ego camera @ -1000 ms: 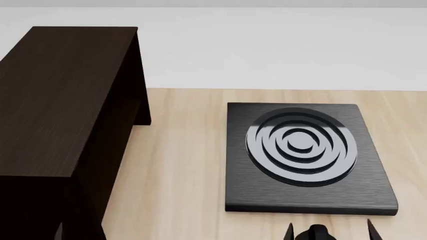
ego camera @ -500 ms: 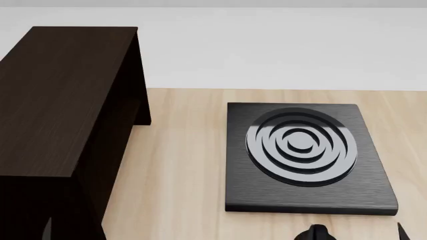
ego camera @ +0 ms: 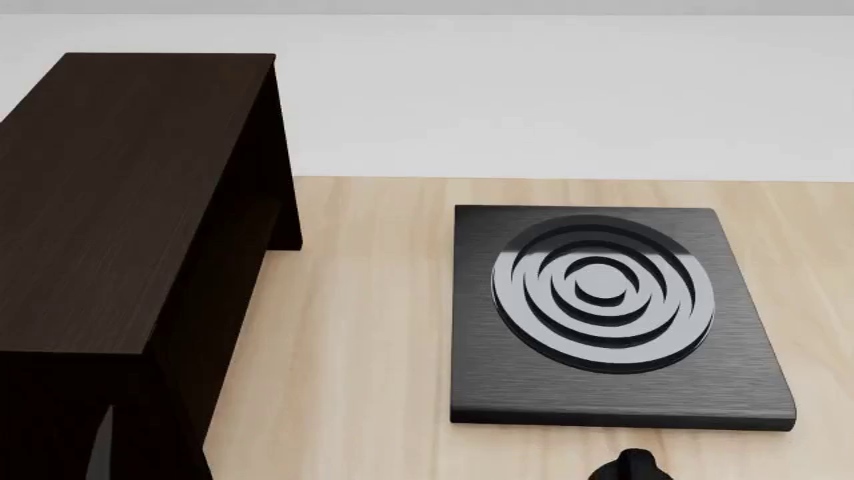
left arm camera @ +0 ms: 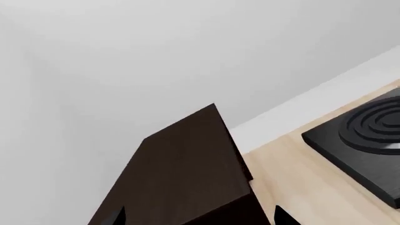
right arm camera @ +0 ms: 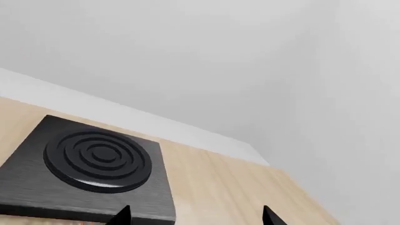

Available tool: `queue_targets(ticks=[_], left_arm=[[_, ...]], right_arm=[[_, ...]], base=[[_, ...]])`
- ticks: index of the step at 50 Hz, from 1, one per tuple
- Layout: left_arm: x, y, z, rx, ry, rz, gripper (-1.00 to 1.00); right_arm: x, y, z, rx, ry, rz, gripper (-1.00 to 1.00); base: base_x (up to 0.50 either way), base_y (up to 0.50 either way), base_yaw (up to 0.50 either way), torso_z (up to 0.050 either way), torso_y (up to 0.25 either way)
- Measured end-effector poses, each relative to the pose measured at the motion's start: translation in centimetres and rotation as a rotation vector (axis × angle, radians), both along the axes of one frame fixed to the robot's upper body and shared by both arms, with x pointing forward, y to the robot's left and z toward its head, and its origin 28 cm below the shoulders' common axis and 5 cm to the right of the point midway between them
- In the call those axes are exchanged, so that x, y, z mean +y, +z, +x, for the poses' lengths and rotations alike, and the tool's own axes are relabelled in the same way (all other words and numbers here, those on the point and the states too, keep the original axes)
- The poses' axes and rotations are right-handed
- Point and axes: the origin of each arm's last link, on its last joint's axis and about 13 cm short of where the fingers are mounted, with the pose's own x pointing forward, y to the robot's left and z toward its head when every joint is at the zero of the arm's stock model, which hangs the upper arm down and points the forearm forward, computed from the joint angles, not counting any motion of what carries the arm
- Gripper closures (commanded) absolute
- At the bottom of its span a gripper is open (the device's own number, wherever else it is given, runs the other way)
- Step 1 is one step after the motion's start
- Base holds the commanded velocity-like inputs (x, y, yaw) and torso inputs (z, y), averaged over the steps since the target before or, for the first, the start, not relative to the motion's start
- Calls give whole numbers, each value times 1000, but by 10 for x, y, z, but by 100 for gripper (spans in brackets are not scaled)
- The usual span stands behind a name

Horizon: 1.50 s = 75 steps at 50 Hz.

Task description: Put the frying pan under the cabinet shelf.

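Matte dark wooden cabinet shelf (ego camera: 127, 190), brushed square plate (ego camera: 614, 395) with glossy rings, both grippers spread, empty.

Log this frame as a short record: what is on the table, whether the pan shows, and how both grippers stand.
cabinet shelf: dark brown, stands on the table's left side
square black plate: ringed, lies flat to the right of the shelf, apart from it
small black knob: at the head view's bottom edge, near the plate's front
table: light wood
frying pan: not in any view
left gripper: open, empty, only tips show
right gripper: open, empty, only tips show
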Motion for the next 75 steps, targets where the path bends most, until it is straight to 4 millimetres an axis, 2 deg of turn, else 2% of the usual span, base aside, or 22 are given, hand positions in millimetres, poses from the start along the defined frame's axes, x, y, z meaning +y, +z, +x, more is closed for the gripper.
queue_targets(ticks=[7,14,19,39,75], left_arm=[[0,22,6,77,-24,60,-100],[1,41,1,129,-46,73,-100],[-1,46,-6,144,-68,58,-100],[-15,47,-24,127,-138,36,-100],[-11,49,-20,129,-158,10,-100]], right_arm=[[-8,3,-1,23,-35,-17,-100],[-15,6,-1,43,-63,-24,-100],[-21,8,-2,57,-85,-26,-100],[-40,13,-12,126,-171,-2,-100],[-60,7,-48,333,-277,32,-100]], base=[[0,0,0,0,0],[0,0,0,0,0],[0,0,0,0,0],[0,0,0,0,0],[0,0,0,0,0]])
